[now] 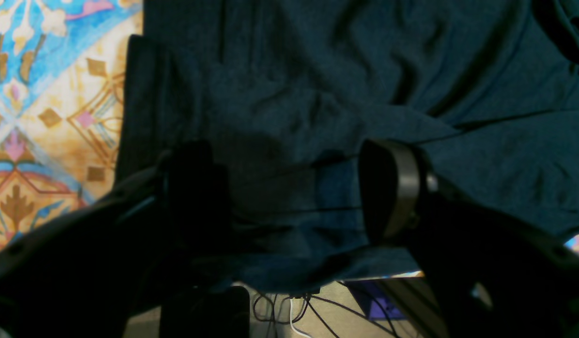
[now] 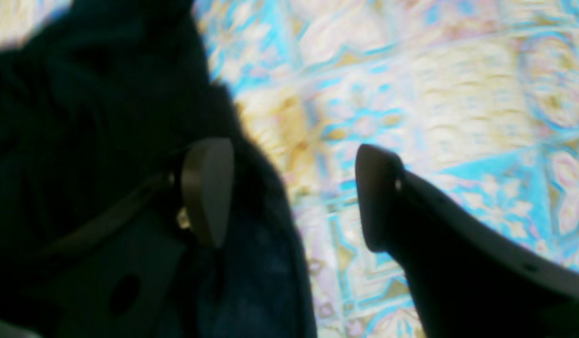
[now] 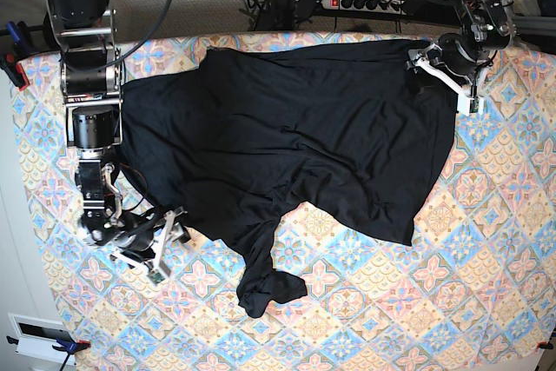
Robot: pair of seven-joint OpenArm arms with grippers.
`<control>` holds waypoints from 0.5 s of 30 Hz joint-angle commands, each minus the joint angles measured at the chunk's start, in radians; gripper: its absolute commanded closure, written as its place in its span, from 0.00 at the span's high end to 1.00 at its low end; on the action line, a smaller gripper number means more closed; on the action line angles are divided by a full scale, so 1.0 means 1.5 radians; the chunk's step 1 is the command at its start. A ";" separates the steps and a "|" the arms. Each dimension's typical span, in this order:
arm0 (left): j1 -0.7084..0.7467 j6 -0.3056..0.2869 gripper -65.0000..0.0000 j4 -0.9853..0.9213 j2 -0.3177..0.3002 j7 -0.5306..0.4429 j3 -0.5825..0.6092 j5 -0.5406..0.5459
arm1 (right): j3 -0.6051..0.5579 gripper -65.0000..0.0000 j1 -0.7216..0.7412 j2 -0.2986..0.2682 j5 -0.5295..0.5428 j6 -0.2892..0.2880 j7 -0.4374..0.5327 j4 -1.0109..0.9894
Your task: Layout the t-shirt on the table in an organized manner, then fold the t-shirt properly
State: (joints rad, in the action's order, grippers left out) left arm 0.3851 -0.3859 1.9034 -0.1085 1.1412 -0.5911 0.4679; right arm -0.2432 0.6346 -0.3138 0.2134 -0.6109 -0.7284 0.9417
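Two grippers, both with jaws spread wide — neither grasping anything. The left gripper (image 3: 445, 76) hovers at the upper right of the base view over the t-shirt (image 3: 304, 136), which sprawls rumpled across the table (image 3: 486, 284). The right gripper (image 3: 158, 248), lower left, straddles the cloth's edge.

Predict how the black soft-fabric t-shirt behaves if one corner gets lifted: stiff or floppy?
Probably floppy: the black soft-fabric t-shirt lies wrinkled, with one sleeve twisted into a bunch. Likely light, since thin folds drape flat on the pastel diamond-patterned table. It may drag and bunch rather than slide whole.
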 commanded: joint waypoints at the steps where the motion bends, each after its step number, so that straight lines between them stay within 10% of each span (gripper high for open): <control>1: 0.000 0.000 0.69 0.011 -0.007 -0.010 -0.002 0.009 | -0.020 0.60 0.023 -0.005 0.010 -0.003 0.014 0.011; 15: 0.011 0.000 0.69 0.011 -0.004 -0.010 -0.002 0.010 | -0.052 0.60 0.007 0.017 0.008 0.031 0.119 -0.047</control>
State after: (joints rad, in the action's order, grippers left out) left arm 0.4019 -0.3859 1.9034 -0.1074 1.1412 -0.5911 0.4679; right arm -0.3302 0.6132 -0.2691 0.2192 -0.5663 -0.5591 0.8577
